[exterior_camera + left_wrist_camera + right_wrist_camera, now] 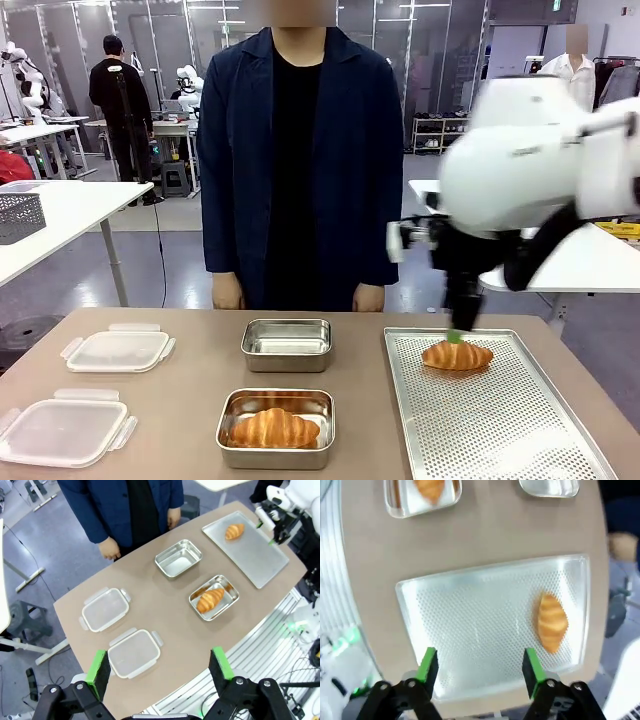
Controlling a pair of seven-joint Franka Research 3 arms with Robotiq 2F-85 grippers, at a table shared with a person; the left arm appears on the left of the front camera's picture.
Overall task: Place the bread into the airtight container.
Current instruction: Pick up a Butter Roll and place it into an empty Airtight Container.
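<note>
Right gripper (480, 667): jaws spread wide, nothing held, hanging over the perforated tray (470, 610). The loose croissant (552, 622) lies on the tray off to one side of my fingers, not between them. Left gripper (158, 667): also wide open and empty, high over the table's (165, 615) near edge. Below it are the near lid (134, 652) and the far lid (105, 609). The near steel container (275, 458) holds a second croissant (275, 428). The far steel container (287, 362) is bare inside. A person (300, 150) stands at the far edge.
</note>
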